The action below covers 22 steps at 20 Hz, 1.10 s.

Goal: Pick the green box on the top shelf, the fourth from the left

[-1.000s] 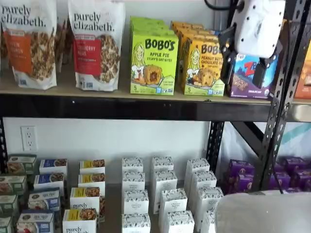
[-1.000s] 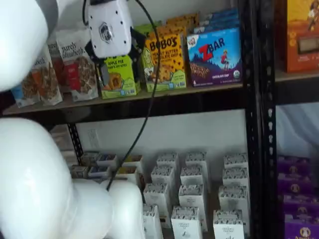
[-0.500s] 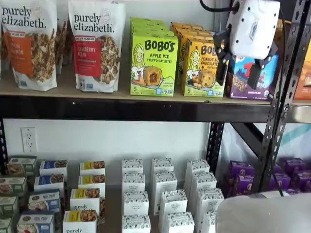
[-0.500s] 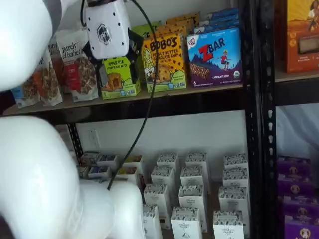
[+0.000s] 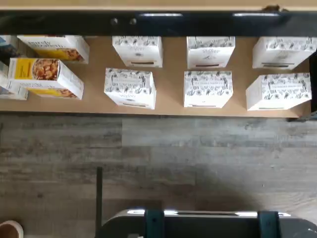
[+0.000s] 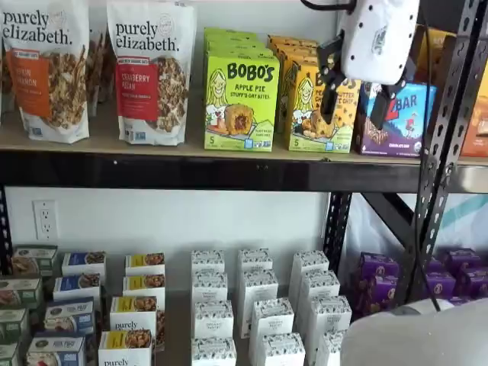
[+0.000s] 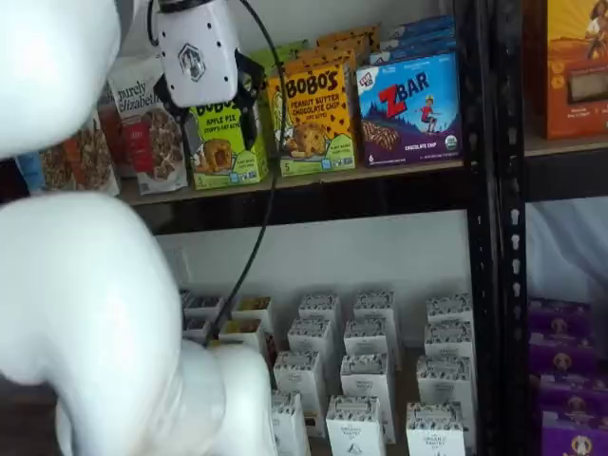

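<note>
Since the earlier frames the gripper [image 6: 356, 95] has slid along the front of the top shelf [image 6: 191, 169] toward the green box [image 6: 240, 99], and sits a little higher. In a shelf view it still partly covers the blue ZBar box [image 6: 396, 118] and now hangs between it and the yellow-orange Bobo's box [image 6: 316, 107]; in the other shelf view the gripper [image 7: 223, 123] overlaps the green box [image 7: 228, 142] itself.

The green box stands upright at the shelf's front edge, leading a row of identical cartons, between the cranberry granola bag [image 6: 152, 72] and the yellow-orange box. That front position leaves its sides clear for grasping.

The two black fingers stand wide apart with a plain gap and hold nothing, presumably ready to straddle the carton. No box has shifted. The wrist view shows white cartons [image 5: 130, 87] and yellow-labelled boxes on the lower shelf and the wood floor.
</note>
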Available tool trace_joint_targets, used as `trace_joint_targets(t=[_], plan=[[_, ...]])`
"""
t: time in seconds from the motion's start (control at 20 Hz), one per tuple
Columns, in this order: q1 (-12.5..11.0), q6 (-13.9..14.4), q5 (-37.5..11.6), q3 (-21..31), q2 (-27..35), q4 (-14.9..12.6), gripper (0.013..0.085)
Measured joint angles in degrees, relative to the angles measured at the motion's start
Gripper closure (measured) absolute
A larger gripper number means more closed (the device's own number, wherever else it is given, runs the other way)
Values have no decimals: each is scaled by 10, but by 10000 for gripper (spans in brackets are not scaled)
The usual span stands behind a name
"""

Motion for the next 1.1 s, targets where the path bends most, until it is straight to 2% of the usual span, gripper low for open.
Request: trace_joint_targets(t=[0.35, 0.55, 0.6, 0.75, 0.8, 0.95, 1.1], plan=[[8, 12, -28, -9, 28, 21, 130], [24, 25, -54, -10, 42, 17, 130], [29, 29, -57, -12, 46, 12, 130], [60, 52, -81, -9, 52, -33, 130], [64, 56, -81, -13, 59, -40, 130], [56, 50, -90, -19, 75, -27, 130], [48, 42, -126, -9, 72, -15, 130]])
